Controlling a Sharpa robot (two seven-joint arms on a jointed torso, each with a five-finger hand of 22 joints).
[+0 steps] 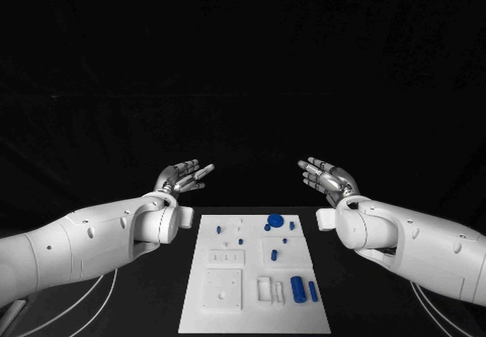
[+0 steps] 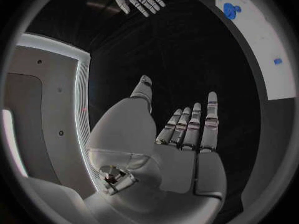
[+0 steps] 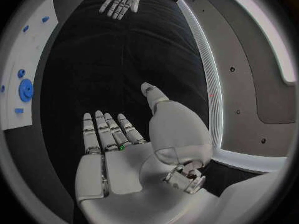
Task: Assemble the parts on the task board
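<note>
A black table (image 1: 121,309) carries the white board (image 1: 255,277), which lies nearer the robot than its fingertips and between the two forearms. Both arms reach past the board's far end. The left hand (image 1: 180,177) is raised with its palm facing inward, fingers (image 2: 211,115) released, straight and slightly apart, grasping nothing. The right hand (image 1: 329,178) mirrors it across the gap, fingers (image 3: 99,130) likewise extended and holding nothing. The two hands face each other, well apart, neither touching the board.

On the board, behind the fingers and below them, lie the blue parts: a round disc (image 1: 274,220) near the far end, closest to the right hand's wrist, and a larger cylinder (image 1: 298,288) with a slimmer peg (image 1: 313,291) just beside it toward the near right corner. Several small blue pegs (image 1: 241,241) dot the board's middle, too small to tell apart.
</note>
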